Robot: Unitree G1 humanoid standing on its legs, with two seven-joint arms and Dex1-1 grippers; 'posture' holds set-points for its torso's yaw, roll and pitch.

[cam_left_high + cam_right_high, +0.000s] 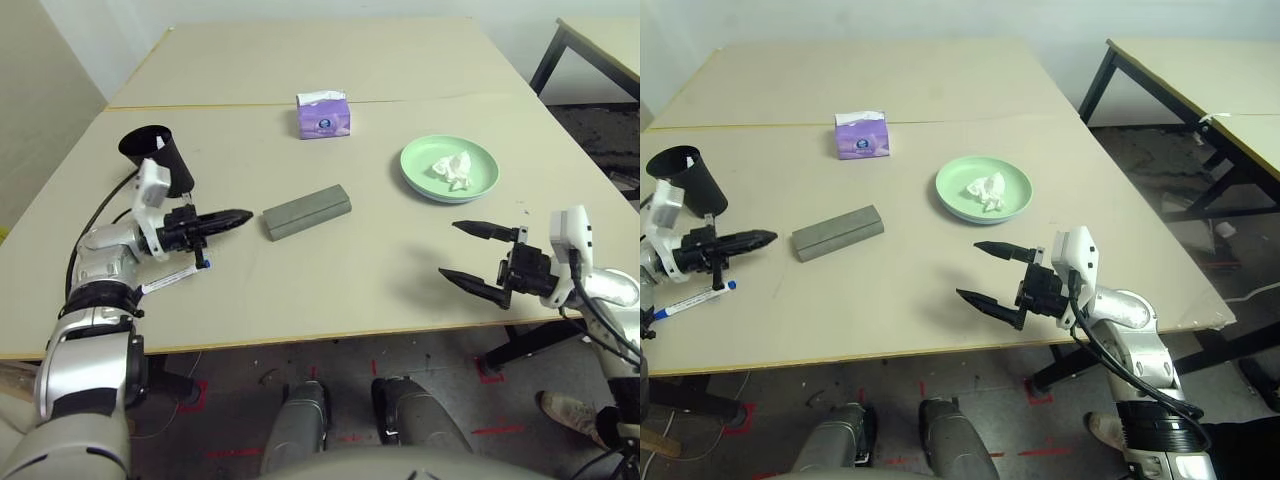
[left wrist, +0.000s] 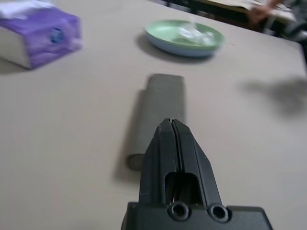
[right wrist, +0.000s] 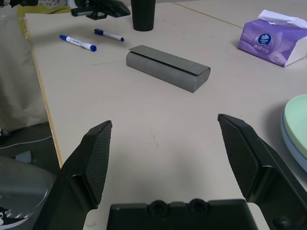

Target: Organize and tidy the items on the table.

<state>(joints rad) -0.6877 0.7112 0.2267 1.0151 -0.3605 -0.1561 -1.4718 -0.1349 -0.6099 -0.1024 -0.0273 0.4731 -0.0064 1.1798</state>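
Left gripper (image 1: pixel 243 216): clenched, empty, level, tips just short of grey glasses case (image 1: pixel 306 211) | Right gripper (image 1: pixel 472 255): released, fingers wide, empty, above table (image 1: pixel 330 290) front edge | Crumpled tissue (image 1: pixel 451 167) on green plate (image 1: pixel 418 160) | Two markers (image 3: pixel 77 42) beside black cup (image 1: pixel 160 157), table left side | Purple tissue box (image 1: pixel 323 114) behind case

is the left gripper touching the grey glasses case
Apart. In the left eye view, bare table shows between the shut left gripper and the grey glasses case.
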